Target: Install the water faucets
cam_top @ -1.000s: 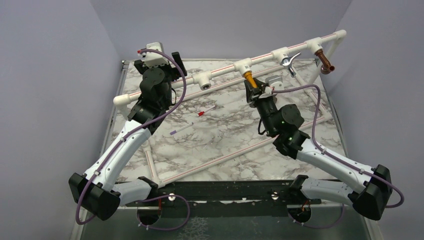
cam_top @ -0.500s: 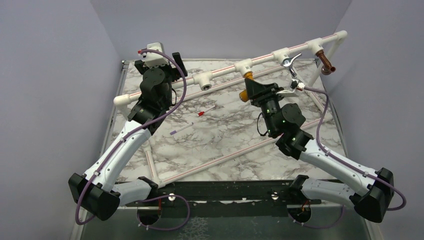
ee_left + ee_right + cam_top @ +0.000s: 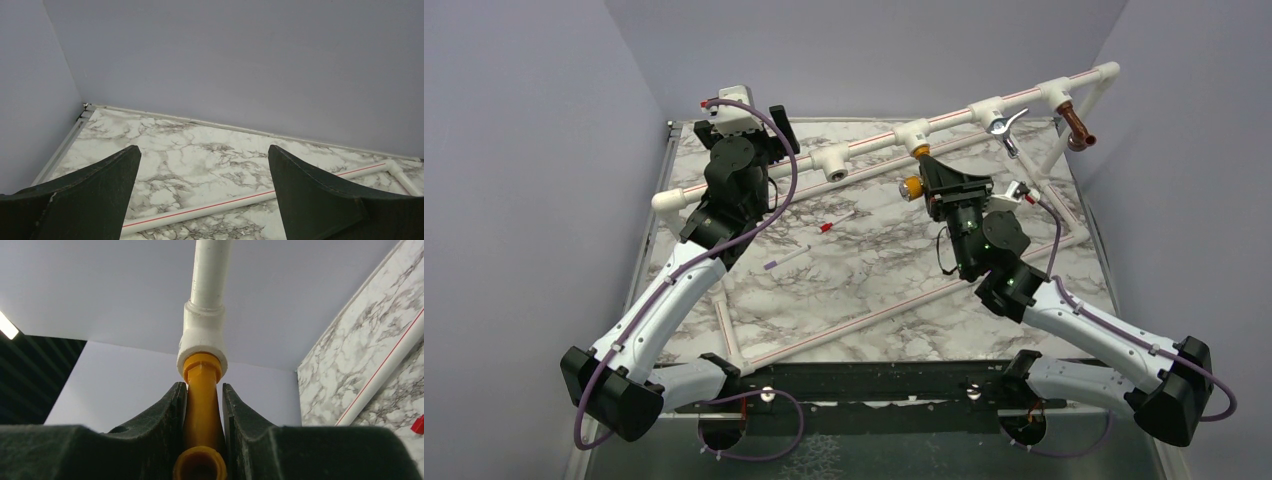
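A: Progress on the water faucets?

B: Three of four tee fittings filled, going by the overhead view. Hanging from the far-right fitting, copper-brown faucet (image 3: 1076, 125). Next along the rail, chrome lever-handled faucet (image 3: 1004, 125). Then, at the third tee (image 3: 914, 131), mustard-yellow faucet (image 3: 201, 412).

A: Yellow one finished?

B: Hard to call. Seated in the mouth of its fitting, hex collar up against the white rim, as seen from the right wrist. Not let go, though: right gripper (image 3: 202, 390) clamped around its body, a finger pressed to each side. Probably mid-tightening, so perhaps a little more turning, then a release.

A: And the other arm?

B: Idle, by the look of it. Raised near the far-left stretch of the rail, left gripper (image 3: 204, 150) spread wide with nothing between the fingers, looking out over the marble table (image 3: 200, 135) and a floor pipe (image 3: 225, 202).

A: Remaining work, then?

B: One empty tee (image 3: 834, 160), just left of the yellow one, opening bare. Needs a fourth faucet. None to be found loose in any of these views, so no telling where to fetch it. Only thin sticks on the marble, one of them a red-tipped stick (image 3: 829, 226), lying well apart from both grippers and no part of the job.
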Controlling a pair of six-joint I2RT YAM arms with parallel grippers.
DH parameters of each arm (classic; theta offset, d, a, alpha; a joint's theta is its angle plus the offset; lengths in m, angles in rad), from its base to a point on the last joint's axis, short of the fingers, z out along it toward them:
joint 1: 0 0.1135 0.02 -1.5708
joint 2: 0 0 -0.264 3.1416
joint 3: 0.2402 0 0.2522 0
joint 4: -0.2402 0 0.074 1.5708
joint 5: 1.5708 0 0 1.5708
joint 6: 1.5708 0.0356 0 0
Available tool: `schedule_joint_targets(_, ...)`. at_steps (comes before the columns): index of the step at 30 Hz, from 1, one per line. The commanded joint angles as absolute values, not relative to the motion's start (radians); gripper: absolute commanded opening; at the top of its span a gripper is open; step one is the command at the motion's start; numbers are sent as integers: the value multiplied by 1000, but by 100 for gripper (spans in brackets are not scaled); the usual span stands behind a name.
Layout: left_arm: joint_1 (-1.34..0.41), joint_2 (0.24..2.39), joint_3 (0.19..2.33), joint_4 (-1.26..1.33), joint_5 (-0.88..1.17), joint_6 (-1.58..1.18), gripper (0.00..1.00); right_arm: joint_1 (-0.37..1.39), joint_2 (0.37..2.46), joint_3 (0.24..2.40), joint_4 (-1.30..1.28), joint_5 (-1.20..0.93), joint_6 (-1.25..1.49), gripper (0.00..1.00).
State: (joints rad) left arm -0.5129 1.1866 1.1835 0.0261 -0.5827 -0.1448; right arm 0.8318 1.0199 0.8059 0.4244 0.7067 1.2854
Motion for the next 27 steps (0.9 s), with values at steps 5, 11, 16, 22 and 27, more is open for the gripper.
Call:
schedule_joint_targets(5, -545, 1264, 1063, -345, -523, -163, 99, 834, 987, 827, 364, 788, 1500, 1)
schedule_joint_targets(11, -545, 1268, 1063, -345, -522, -162, 99, 834, 989, 888, 173, 807, 1501, 25)
schedule_joint_targets(16, -545, 1267, 1063, -345, -523, -163, 99, 834, 972, 868, 166, 811, 1487, 46)
schedule_joint_targets(22, -545, 1270, 1063, -345, -525, -162, 99, 834, 938, 864, 152, 802, 1462, 67)
schedule_joint_targets(27, -545, 1274, 1062, -345, -526, -161, 99, 834, 902, 861, 105, 778, 1420, 73)
